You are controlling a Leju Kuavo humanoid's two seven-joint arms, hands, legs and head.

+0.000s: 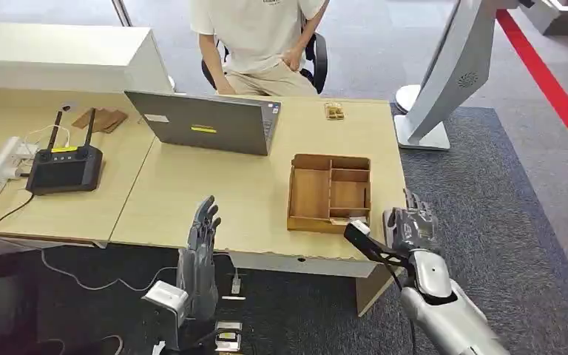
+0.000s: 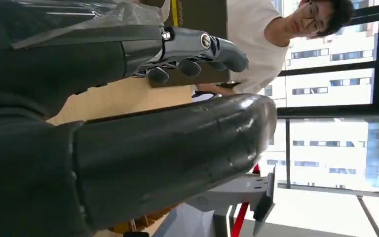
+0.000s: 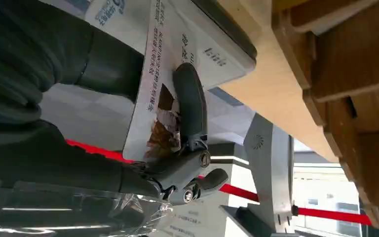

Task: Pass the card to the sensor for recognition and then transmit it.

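card (image 3: 163,74) in right hand (image 3: 177,168) printed with small Chinese text, too blurred and turned to read, yellow label on laptop (image 1: 203,122) lid illegible, white sticker beside it illegible

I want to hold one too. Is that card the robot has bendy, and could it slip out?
The card probably stays fairly stiff: it looks flat and straight in the right hand. It seems thin and light. Its printed face looks smooth, so it might slide, since just a finger presses across it.
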